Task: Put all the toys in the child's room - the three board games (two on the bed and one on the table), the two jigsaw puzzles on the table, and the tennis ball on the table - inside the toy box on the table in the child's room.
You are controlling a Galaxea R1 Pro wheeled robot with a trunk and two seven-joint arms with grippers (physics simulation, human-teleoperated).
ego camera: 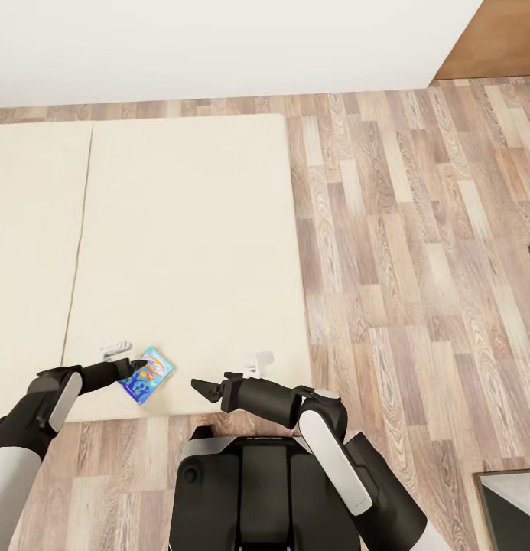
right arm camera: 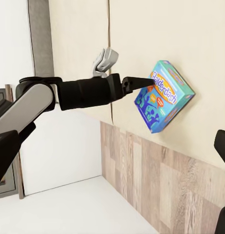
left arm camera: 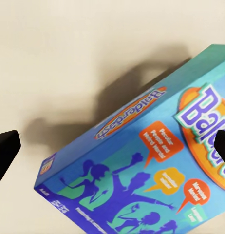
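We note one board game (ego camera: 146,373), a blue-green printed box lettered "Balderdash", lying flat on the cream mattress of the bed (ego camera: 188,229), close to the mattress's near edge. Beyond that edge, wood-plank floor (ego camera: 417,252); a white wall (ego camera: 219,46) stands past the bed's far side.

Left gripper (ego camera: 136,369): hovering at the game box, black fingers (right arm camera: 137,82) reaching over its nearer corner. In the left wrist view we see the two fingertips (left arm camera: 5,146) at opposite edges of the picture with the box's face between them, so the fingers stand wide. We cannot tell whether a finger touches the box; its shadow falls on the mattress just beside the box.

Right gripper (ego camera: 205,389): over the near edge of the bed, well apart from the game box, empty, pointing toward it. Its fingers are spread wide; in its own wrist view dark finger parts show only at the picture's edge.

Two small white-grey objects (ego camera: 115,349) rest on the mattress near the box; too small to identify.
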